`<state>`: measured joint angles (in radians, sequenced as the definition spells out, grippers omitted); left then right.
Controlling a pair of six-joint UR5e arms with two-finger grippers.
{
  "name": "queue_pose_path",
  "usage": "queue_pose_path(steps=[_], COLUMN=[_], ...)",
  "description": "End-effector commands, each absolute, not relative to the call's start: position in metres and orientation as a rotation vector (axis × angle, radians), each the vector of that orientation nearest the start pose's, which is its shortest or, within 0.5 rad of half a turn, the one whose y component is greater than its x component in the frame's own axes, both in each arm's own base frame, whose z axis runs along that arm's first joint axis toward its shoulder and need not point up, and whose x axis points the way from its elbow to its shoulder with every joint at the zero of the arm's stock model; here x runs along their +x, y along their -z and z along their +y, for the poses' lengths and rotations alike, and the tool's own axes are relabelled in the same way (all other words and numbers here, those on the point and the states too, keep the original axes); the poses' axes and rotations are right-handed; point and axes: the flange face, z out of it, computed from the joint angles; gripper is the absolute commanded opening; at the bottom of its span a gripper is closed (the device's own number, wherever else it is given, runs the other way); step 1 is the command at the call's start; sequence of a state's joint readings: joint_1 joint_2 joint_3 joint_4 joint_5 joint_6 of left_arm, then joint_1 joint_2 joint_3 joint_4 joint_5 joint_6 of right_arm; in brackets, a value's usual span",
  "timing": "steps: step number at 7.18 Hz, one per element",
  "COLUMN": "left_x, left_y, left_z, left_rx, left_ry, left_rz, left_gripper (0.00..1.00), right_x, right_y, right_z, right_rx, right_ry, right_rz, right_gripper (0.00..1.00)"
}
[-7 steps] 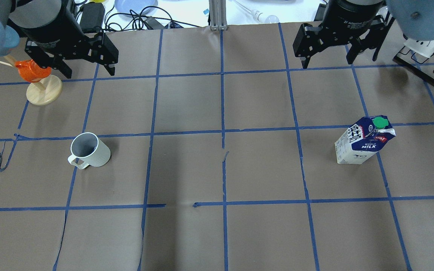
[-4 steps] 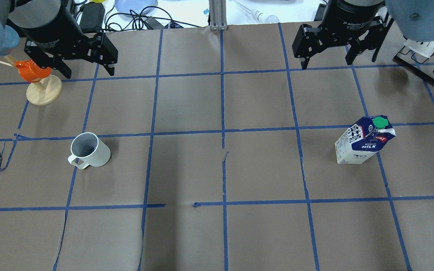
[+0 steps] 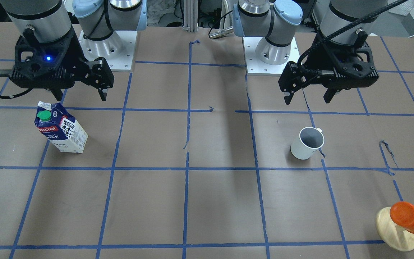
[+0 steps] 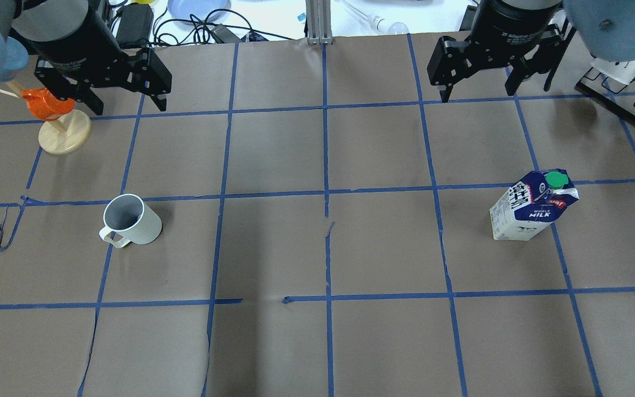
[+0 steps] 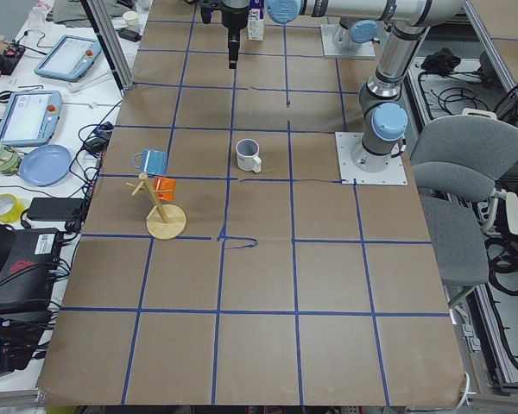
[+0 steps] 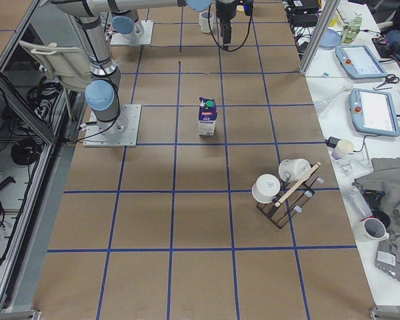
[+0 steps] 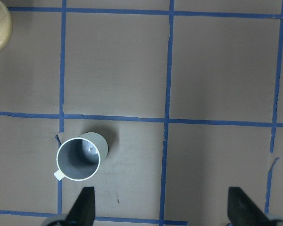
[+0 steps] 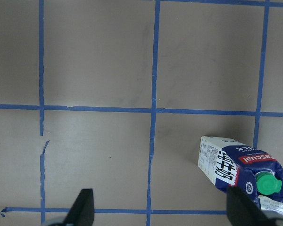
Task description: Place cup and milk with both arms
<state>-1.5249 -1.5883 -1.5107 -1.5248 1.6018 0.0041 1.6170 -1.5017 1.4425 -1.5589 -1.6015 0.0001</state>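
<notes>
The white cup (image 4: 130, 220) stands upright on the brown table's left half, handle toward the near edge. It also shows in the left wrist view (image 7: 80, 157) and the front view (image 3: 306, 143). The milk (image 4: 532, 207) stands upright on the right half, with a green cap and blue top, and it shows in the right wrist view (image 8: 240, 167) and the front view (image 3: 61, 127). My left gripper (image 4: 129, 107) hangs open and empty, high above the table beyond the cup. My right gripper (image 4: 478, 95) hangs open and empty, high beyond the milk.
A wooden mug tree (image 4: 64, 132) with an orange cup stands at the far left. A black rack (image 4: 626, 82) with white cups stands at the far right. Cables and a blue plate (image 4: 196, 8) lie past the far edge.
Both grippers have stayed in place in the overhead view. The cup and the milk have not moved.
</notes>
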Motion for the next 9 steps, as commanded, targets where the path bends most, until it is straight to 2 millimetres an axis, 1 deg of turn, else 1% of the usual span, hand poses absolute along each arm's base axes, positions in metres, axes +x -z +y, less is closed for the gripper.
queue_pose_path(steps=[1,2,3,4,5,6,7,8,9], left_x=[-0.088,-0.073,-0.047,-0.005,0.052,0.079,0.084,0.084,0.083], left_y=[-0.507,-0.505,-0.496,-0.462,-0.418,-0.375,-0.330,-0.296,-0.278], left_z=[-0.514,-0.515,-0.514,-0.515,-0.514,-0.514,-0.517,-0.517,-0.515], left_rx=[-0.017,0.003,0.040,0.006,0.045,0.088,0.157,0.139,0.158], left_ry=[0.110,0.095,0.007,-0.096,-0.175,-0.124,-0.101,-0.131,-0.177], left_rz=[3.100,3.096,3.112,3.127,3.160,3.205,3.188,3.198,3.210], left_gripper=[1.00,1.00,1.00,1.00,1.00,1.00,1.00,1.00,1.00], right_x=[0.154,0.154,0.155,0.155,0.155,0.155,0.155,0.154,0.153], right_y=[-0.515,-0.515,-0.515,-0.514,-0.514,-0.514,-0.512,-0.509,-0.508], right_z=[-0.519,-0.519,-0.519,-0.518,-0.518,-0.518,-0.518,-0.518,-0.517], right_rx=[-0.077,-0.074,-0.077,-0.074,-0.074,-0.072,-0.072,-0.070,-0.065], right_ry=[0.077,0.077,0.079,0.077,0.074,0.074,0.069,0.062,0.053], right_rz=[3.171,3.171,3.169,3.169,3.169,3.169,3.170,3.168,3.178], right_gripper=[1.00,1.00,1.00,1.00,1.00,1.00,1.00,1.00,1.00])
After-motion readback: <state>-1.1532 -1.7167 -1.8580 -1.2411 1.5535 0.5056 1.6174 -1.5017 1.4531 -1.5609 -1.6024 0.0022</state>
